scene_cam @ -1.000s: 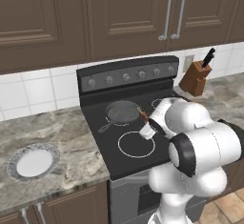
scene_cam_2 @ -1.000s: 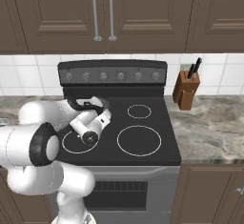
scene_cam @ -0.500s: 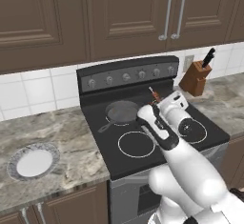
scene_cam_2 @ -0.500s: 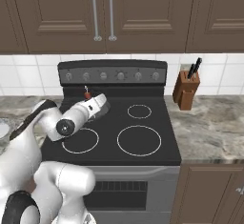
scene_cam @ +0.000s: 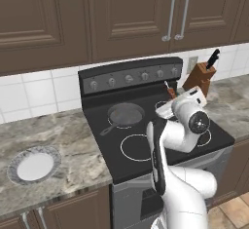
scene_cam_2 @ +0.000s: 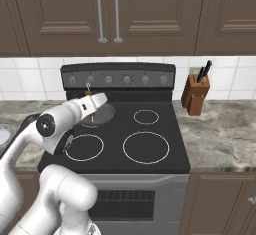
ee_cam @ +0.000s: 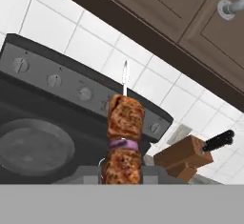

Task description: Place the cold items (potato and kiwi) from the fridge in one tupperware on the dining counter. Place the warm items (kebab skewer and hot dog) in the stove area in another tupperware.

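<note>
The gripper (scene_cam: 171, 95) is sitting right of centre in the left base view, above the stove (scene_cam: 146, 125), and its jaws are clenching the kebab skewer (scene_cam: 169, 90). In the right base view the gripper (scene_cam_2: 91, 98) is showing left of centre, with the kebab skewer (scene_cam_2: 88, 90) sticking up from its tip in front of the stove's control panel (scene_cam_2: 117, 79).

In the hand view the kebab skewer (ee_cam: 125, 142) is standing at the lower centre of the frame, its meat chunks rising straight up from between the jaws and its thin metal point aiming toward the upper part of the picture, against the white tiles. The lower end of the skewer is running down out of sight at the bottom of that view, where the fingertips are hidden.

A dark frying pan (scene_cam: 125, 115) is resting on the back left burner, to the left of the gripper in the left base view. A knife block (scene_cam: 200, 78) is standing on the counter at the right of the stove, and a plate (scene_cam: 33, 165) is lying at the lower left.
</note>
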Available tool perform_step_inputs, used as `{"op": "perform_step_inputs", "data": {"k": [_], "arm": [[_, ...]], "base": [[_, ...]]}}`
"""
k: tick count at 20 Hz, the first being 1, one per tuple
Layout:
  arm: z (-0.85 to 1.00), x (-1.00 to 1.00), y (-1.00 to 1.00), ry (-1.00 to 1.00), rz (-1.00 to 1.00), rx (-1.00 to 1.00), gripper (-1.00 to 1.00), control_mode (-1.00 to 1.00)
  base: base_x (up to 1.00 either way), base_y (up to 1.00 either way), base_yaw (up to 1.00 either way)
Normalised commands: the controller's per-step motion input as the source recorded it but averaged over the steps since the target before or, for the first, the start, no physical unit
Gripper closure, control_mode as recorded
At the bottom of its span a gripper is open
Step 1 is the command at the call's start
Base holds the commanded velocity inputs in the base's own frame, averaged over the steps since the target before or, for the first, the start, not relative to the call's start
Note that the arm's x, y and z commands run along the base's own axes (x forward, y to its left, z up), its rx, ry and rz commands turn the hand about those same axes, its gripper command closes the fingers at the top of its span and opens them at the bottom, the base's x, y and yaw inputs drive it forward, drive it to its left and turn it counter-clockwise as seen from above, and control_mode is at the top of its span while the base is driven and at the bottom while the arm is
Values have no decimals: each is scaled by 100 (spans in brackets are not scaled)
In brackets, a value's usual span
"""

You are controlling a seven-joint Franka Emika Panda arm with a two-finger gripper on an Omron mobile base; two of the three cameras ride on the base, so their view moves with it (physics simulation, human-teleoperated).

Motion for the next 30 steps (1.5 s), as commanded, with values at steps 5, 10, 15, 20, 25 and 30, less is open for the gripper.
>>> {"op": "perform_step_inputs", "data": {"k": [5, 10, 15, 20, 25, 30], "arm": [[9, -100, -80, 64, 0, -19, 100, -100], [-52, -95, -13, 73, 0, -33, 100, -100], [-80, -5, 40, 27, 10, -23, 100, -100], [-26, 0, 6, 11, 23, -8, 100, -100], [-16, -4, 0, 0, 8, 0, 100, 100], [0, 0, 0, 0, 0, 0, 100, 100]], "base": [[0, 0, 0], [0, 0, 0], [0, 0, 0], [0, 0, 0], [-10, -2, 0], [-89, -40, -20]]}}
